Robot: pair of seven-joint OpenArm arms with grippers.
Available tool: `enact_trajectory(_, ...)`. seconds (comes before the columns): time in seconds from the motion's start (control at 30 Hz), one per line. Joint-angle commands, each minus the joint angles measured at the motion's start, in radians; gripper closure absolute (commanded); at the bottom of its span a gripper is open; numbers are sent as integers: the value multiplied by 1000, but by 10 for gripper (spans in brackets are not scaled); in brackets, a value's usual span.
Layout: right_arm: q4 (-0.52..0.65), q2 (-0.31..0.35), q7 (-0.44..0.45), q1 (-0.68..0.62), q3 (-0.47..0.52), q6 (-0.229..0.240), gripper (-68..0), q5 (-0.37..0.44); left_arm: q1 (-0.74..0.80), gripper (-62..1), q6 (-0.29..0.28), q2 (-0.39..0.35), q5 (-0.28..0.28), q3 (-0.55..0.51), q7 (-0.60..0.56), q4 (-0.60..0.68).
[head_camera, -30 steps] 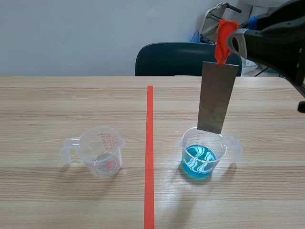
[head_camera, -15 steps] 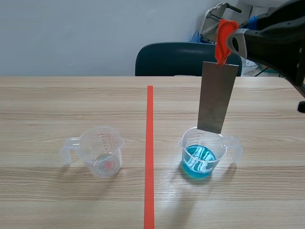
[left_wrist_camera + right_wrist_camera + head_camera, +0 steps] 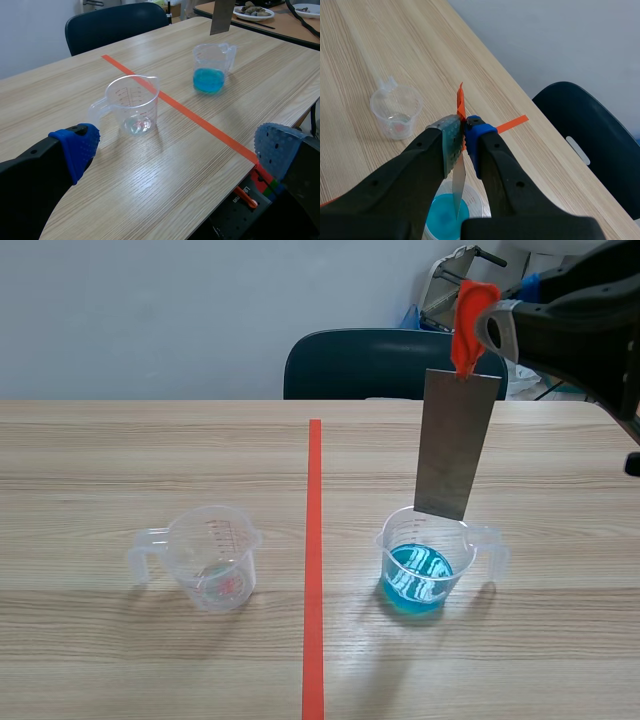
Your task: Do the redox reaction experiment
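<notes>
Right arm: glossy black moulded shell, rounded, with a light grey ring at its front end. Right gripper: two thick matt black fingers, blocky with bevelled edges and small round recessed holes on the upper faces. One tip pad is grey-green and dotted, the other plain blue. Left gripper: same thick black fingers, both tip pads blue, rounded and covered in small raised dots.
</notes>
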Motion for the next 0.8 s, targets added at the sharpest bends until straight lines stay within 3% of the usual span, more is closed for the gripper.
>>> enact_trajectory(0.0,7,2,18,14,2,-3,-6,17,-3,-623,-2,3,-10,-2,-13,15)
enact_trajectory(0.57,7,2,18,14,2,-3,-6,18,-3,-613,-2,2,-10,-2,-14,15)
enact_trajectory(0.77,7,2,18,14,2,-3,-6,18,-4,-49,-1,2,-11,-2,-14,15)
